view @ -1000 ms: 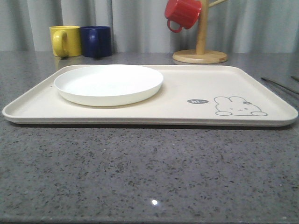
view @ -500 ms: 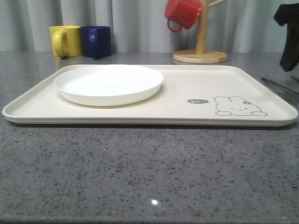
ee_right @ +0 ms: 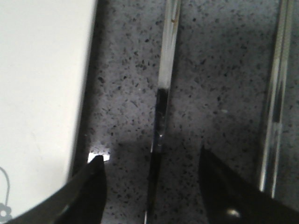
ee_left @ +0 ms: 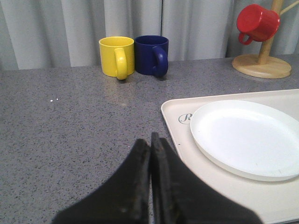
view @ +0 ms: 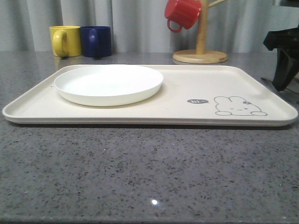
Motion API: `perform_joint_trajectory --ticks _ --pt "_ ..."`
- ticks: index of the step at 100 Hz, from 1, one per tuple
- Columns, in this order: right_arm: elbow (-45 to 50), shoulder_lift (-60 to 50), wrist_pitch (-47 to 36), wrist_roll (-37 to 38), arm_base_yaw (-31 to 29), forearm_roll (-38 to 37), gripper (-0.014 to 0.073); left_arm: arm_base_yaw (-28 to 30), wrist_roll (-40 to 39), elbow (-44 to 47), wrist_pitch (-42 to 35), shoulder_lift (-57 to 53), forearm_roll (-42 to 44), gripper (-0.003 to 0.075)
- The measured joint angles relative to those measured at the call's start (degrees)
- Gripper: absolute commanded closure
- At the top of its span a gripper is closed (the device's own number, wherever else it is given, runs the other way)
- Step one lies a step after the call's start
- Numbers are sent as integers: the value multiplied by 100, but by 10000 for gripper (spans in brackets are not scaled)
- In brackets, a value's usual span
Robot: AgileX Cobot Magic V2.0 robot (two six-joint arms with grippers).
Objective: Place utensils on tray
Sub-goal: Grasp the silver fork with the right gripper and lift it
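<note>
Nearest the front camera lies bare grey speckled countertop (view: 140, 172); on it sits one cream tray (view: 187, 88), long side running left to right, with a grey bunny drawing (view: 239, 106) near its right front corner. One white plate (view: 108, 83) rests flat on the tray's left half, touching nothing else.

Off the tray's right edge, the right gripper (ee_right: 149, 172) hangs low over the countertop, its two dark fingers (ee_right: 86, 191) spread wide apart. Between them lies one slim steel utensil (ee_right: 164, 74), its long axis running straight away from the fingertips and roughly parallel to the tray's edge (ee_right: 88, 70) just beside it. A second slim steel piece (ee_right: 275, 93) lies parallel to the first, a little farther from the tray, outside the fingers. Which utensils these are cannot be told. In the front view the gripper's dark body (view: 282, 58) covers the spot.

The left gripper (ee_left: 150, 154) has its fingers pressed together, empty, over the countertop by the tray's left end.

Behind the tray stand two mugs side by side, one yellow mug (view: 65, 41) and one blue mug (view: 96, 41). Farther right, a round wooden stand (view: 200, 56) carries one red mug (view: 182, 14) on a peg
</note>
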Motion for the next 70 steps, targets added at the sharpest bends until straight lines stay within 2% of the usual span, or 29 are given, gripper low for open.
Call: perform_joint_trajectory --ticks 8,27,41,53,70 --pt "0 58 0 0 0 0 216 0 0 0 0 0 0 738" --pt "0 82 0 0 0 0 428 0 0 0 0 0 0 738" --pt "0 82 10 0 0 0 552 0 0 0 0 0 0 738" --pt "0 82 10 0 0 0 590 0 0 0 0 0 0 738" --pt "0 82 10 0 0 0 590 0 0 0 0 0 0 738"
